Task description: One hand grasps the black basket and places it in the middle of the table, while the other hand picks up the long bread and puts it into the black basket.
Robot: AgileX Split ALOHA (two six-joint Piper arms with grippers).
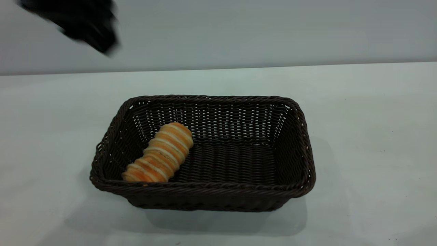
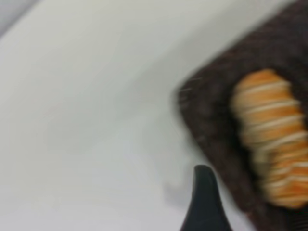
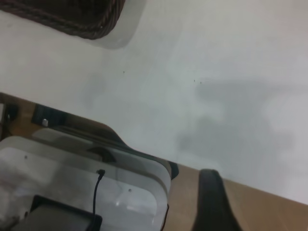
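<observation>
The black basket (image 1: 205, 191) stands on the table (image 1: 368, 136) near its middle. The long bread (image 1: 160, 153) lies inside it at the left end, slanted, with one end against the front wall. In the left wrist view the bread (image 2: 272, 139) and the basket's corner (image 2: 207, 115) show below and to one side. My left gripper (image 1: 92, 30) is a blurred dark shape high at the far left, well above and apart from the basket, holding nothing that I can see. My right gripper (image 3: 216, 202) is out of the exterior view and hangs over the table's edge, away from the basket's corner (image 3: 82, 24).
In the right wrist view a brown strip (image 3: 269, 207) runs along the table's edge, with a white-grey mount (image 3: 86, 183) and a black cable beside it. A pale wall (image 1: 273, 30) stands behind the table.
</observation>
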